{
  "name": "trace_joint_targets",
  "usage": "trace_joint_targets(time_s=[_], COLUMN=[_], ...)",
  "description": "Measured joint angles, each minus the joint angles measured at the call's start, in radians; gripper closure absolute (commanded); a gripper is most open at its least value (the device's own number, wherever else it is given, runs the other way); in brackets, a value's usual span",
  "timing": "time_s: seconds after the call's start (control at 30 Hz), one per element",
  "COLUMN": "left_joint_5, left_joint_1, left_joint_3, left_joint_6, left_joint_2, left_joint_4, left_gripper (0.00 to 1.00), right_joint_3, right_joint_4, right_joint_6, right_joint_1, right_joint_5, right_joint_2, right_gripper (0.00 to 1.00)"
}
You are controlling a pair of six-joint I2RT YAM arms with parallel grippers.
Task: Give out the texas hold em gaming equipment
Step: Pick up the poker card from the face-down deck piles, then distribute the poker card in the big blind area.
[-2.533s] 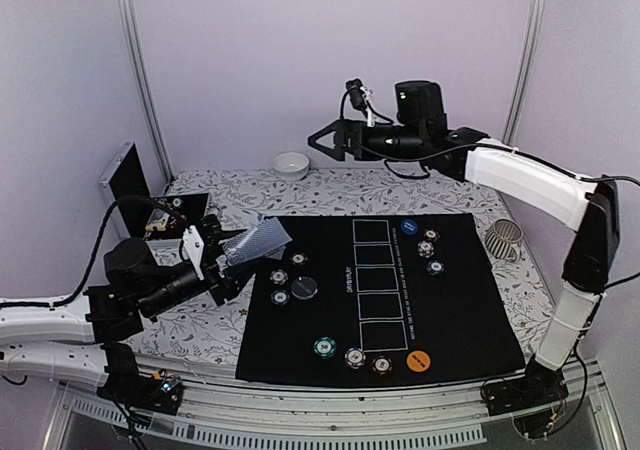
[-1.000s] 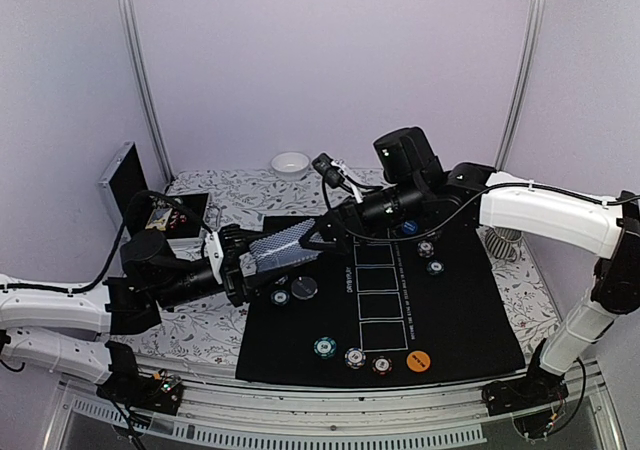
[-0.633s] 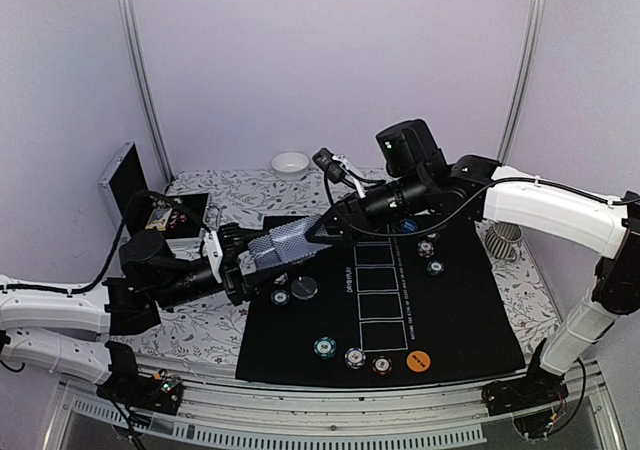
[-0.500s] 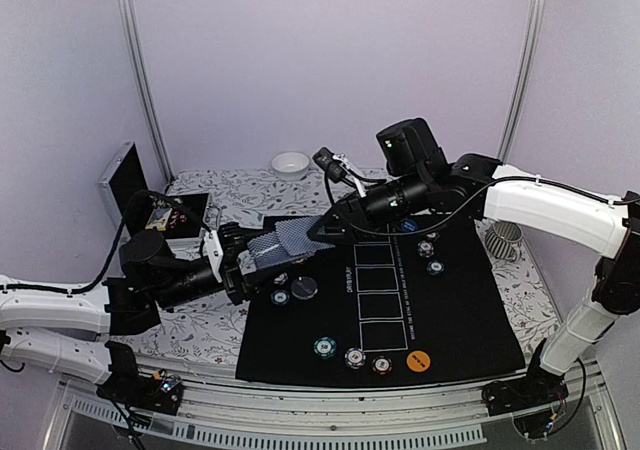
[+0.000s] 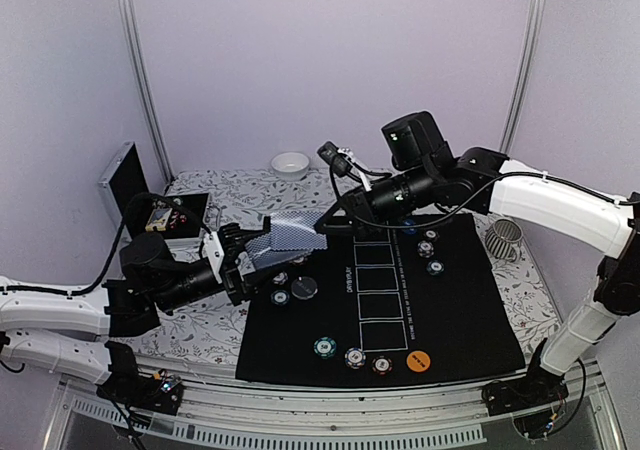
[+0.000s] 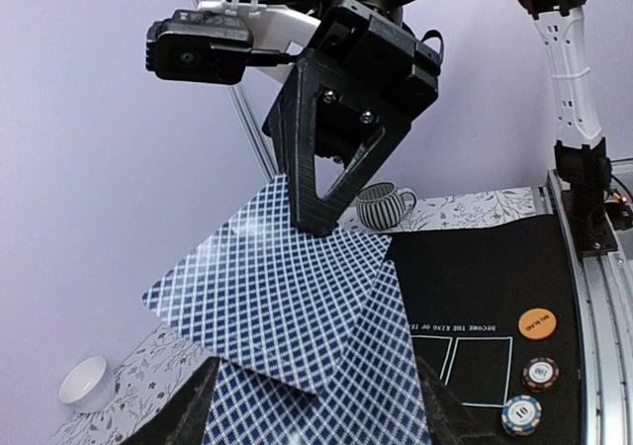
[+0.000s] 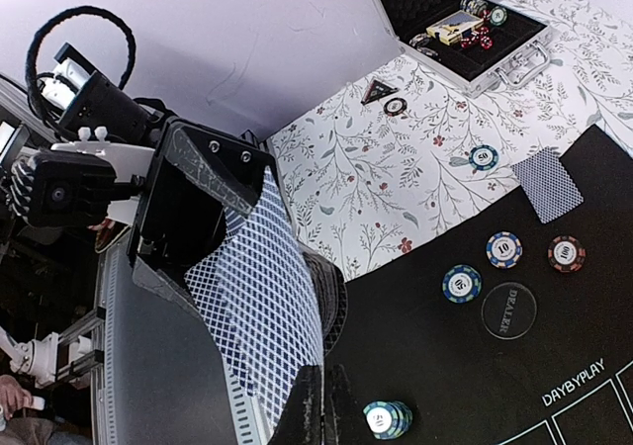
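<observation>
R gripper point(image 6: 318, 225) swung in, pinched top card point(image 6: 259, 292), drawing it off deck point(image 6: 381, 371).

- Playing cards point(image 6: 297, 307): thin coated card stock, smooth, faint sheen, backs printed in a fine blue-and-white lattice.
- Right gripper point(image 6: 316, 222): matt black plastic fingers with a slightly grainy surface.
- Black mat point(image 5: 460, 300): matt, felt-like cloth with white printed lines.
- Tablecloth point(image 5: 200, 325) under the mat: matt woven cloth with a floral print.
- Poker chips point(image 7: 504, 249) on the mat: hard, smooth plastic, with striped edges and printed centres.
- Dealer button point(image 7: 508, 310) on the mat: dark and glossy.
- Case point(image 7: 495, 64) beyond the mat's left edge: ribbed, brushed metal with a dark soft lining.
- Mug point(image 6: 386, 206) and white bowl point(image 5: 290, 164) off the mat: glazed, shiny ceramic.
</observation>
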Motion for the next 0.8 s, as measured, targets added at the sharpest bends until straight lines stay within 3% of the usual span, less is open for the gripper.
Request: trace_joint_targets(time_s=[0.43,0.8], left_joint_5=[-0.018,-0.034], left_joint_1=[0.000,0.000], left_joint_3=[-0.014,-0.029], left_joint_6=[-0.009,-0.038], left_joint_2=[-0.009,-0.013], left_joint_4=[0.000,0.007], left_gripper=[0.45,0.45], right_joint_3=[-0.001,-0.109], right_joint_4=[0.015,0.072], right_joint_6=[0.024,0.068], right_joint_1=[-0.073,-0.286], right_joint_5=[-0.109,-0.132], right_joint_2=[-0.071,-0.261], right_gripper=[0.98,0.98])
